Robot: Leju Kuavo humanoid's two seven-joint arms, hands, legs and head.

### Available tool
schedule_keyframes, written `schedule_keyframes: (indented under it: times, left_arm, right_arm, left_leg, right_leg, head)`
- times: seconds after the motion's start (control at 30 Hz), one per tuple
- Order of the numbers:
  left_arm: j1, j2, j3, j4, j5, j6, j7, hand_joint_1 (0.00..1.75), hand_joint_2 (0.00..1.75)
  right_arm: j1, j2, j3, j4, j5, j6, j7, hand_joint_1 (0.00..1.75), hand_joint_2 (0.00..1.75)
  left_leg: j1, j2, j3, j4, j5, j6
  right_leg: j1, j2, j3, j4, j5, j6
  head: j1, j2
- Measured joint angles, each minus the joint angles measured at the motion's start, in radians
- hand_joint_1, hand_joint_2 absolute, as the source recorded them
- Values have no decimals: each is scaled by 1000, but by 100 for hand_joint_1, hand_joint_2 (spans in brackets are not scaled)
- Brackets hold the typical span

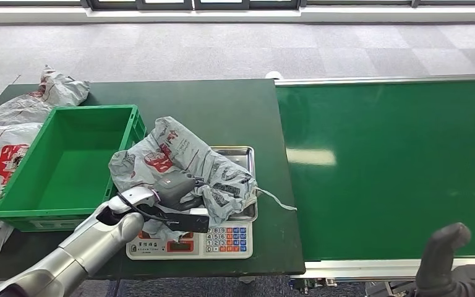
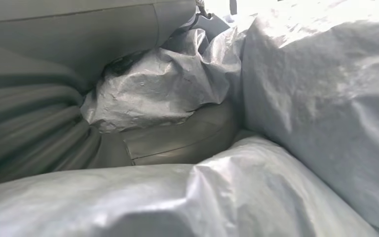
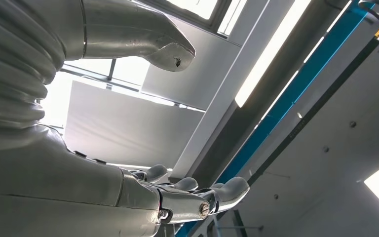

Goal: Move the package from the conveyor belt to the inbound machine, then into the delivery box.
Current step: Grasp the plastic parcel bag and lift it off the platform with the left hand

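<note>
We have the package [image 1: 182, 162], a crumpled grey plastic mailer with red and dark print, lying on the steel pan of the scale [image 1: 222, 238], which we take to be the inbound machine. The scale stands on the dark green bench [image 1: 222, 108], just right of the green box [image 1: 62, 167] and left of the conveyor belt [image 1: 389, 167]. The package overhangs the pan on its left side, toward the box.

Our left robot hand [image 1: 179, 189] rests on the near part of the package with its fingers sunk into the folds. In the left wrist view the film [image 2: 286, 98] bunches up around the thumb [image 2: 177, 140], so we judge the hand is gripping the bag. Our right robot hand [image 1: 442, 253] hangs near the belt's near right edge, holding nothing, with its fingers [image 3: 227, 190] loosely spread.

We judge the package light, soft and floppy, with slick film that could slide through a loose grasp. It will sag and trail when lifted. A gathered fold near the middle of the bulk seems the best hold, rather than a thin edge or the loose strip at its right. Other mailers [image 1: 12, 148] lie left of the box.
</note>
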Motion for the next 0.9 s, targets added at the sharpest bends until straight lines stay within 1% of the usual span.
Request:
schedule_keyframes:
  times: [0.27, 0.33, 0.4, 0.47, 0.57, 0.67, 0.8, 0.83, 0.9]
  left_arm:
    - [11, 12, 24, -33, -41, 23, 12, 175, 175]
    - [11, 29, 41, -76, -67, 43, 33, 175, 175]
    - [6, 58, 72, -151, -85, 54, 68, 175, 175]
    - [-8, 88, 117, -232, -90, 43, 96, 175, 175]
    - [-21, 111, 171, -310, -111, 29, 103, 175, 175]
    - [-18, 118, 200, -351, -131, 29, 96, 175, 175]
    - [-16, 122, 213, -377, -136, 30, 92, 175, 175]
    - [-15, 124, 216, -382, -140, 34, 91, 175, 175]
    - [-16, 128, 224, -397, -157, 72, 93, 175, 175]
  right_arm:
    - [0, 9, 0, 0, 14, 0, 6, 0, 175]
    - [4, 14, 0, -5, 20, 0, 9, 0, 175]
    - [15, 17, -1, -17, 17, 0, 7, 0, 175]
    - [25, 19, -5, -28, 10, 0, 2, 0, 175]
    - [31, 21, -12, -35, 6, 0, -1, 0, 175]
    - [33, 23, -14, -36, 6, 0, -2, 0, 175]
    - [36, 24, -14, -37, 6, 0, -2, 0, 175]
    - [37, 25, -14, -37, 6, 0, -2, 0, 175]
    - [38, 26, -14, -39, 6, 0, -4, 0, 175]
  left_leg:
    - [0, 1, 1, 0, 0, -1]
    - [1, 1, 1, 0, 2, -2]
    - [2, 2, -4, 1, 7, -3]
    - [2, 2, -12, 1, 10, -4]
    - [2, 1, -15, 1, 11, -4]
    - [2, 1, -16, 1, 11, -4]
    - [2, 2, -17, 1, 11, -4]
    - [2, 2, -17, 1, 11, -4]
    - [2, 2, -17, 1, 11, -4]
  right_leg:
    - [0, 1, -2, 0, 0, 0]
    - [1, 1, -7, 1, 3, -2]
    - [1, 1, -16, 1, 7, -3]
    - [1, 1, -23, 2, 10, -3]
    - [1, 1, -26, 2, 11, -3]
    - [1, 1, -27, 2, 11, -3]
    - [1, 1, -28, 1, 11, -3]
    - [1, 1, -28, 1, 11, -3]
    - [1, 1, -28, 2, 12, -3]
  head:
    - [0, 0]
    - [0, 0]
    - [0, 0]
    - [0, 0]
    - [0, 0]
    - [0, 0]
    - [0, 0]
    - [0, 0]
    - [0, 0]
